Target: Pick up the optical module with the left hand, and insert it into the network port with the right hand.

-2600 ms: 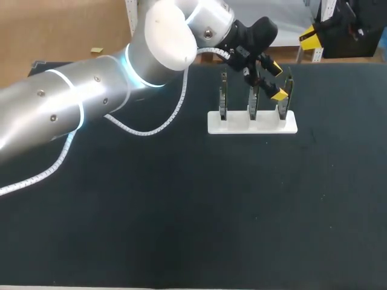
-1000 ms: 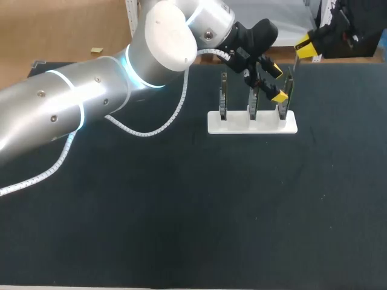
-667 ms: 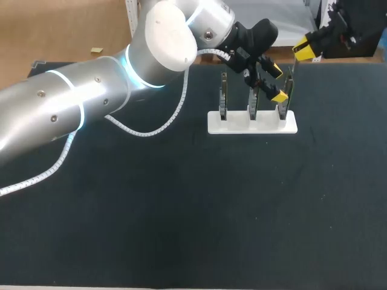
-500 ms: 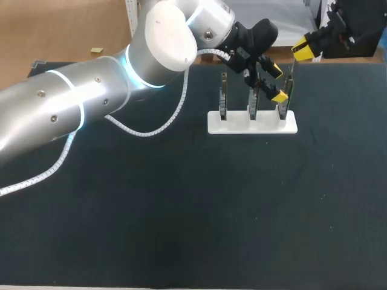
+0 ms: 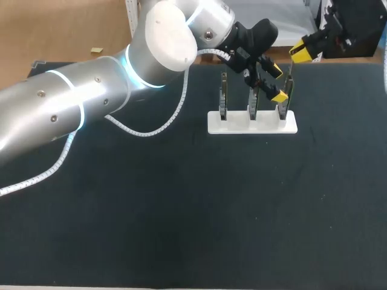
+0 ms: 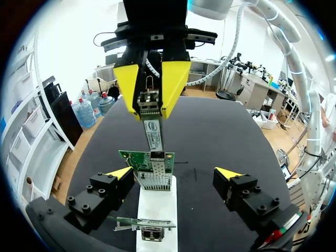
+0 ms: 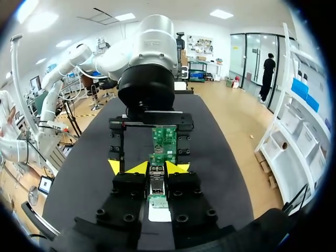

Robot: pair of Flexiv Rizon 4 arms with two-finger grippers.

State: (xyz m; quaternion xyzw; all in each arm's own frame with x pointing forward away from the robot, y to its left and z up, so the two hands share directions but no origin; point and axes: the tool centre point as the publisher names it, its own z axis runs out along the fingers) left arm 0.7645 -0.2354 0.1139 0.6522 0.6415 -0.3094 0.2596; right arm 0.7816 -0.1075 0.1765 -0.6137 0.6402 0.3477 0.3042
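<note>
Hanging nose-down from the right gripper [image 6: 150, 107], the optical module [image 6: 153, 131] is clamped at its latch end, one yellow finger on each flat side. Its free end is right at the mouth of the network port [image 6: 157, 156] on the upright green card [image 6: 152, 170]; whether it touches, I cannot tell. In the right wrist view the module sits squarely between that gripper's fingers, in line with them.

The left gripper [image 6: 174, 173] stands wide open and holds nothing, one tip to each side of the card and clear of it. The card stands in a white stand [image 5: 252, 122].

This looks like a small, light, rigid, metal-cased part. A firm pinch should not bend it, but the smooth sides could let it pivot in the pads. The contact end at the nose is likely the delicate bit. The best hold is the one it has, on the broad flanks near the latch with the nose left bare.
</note>
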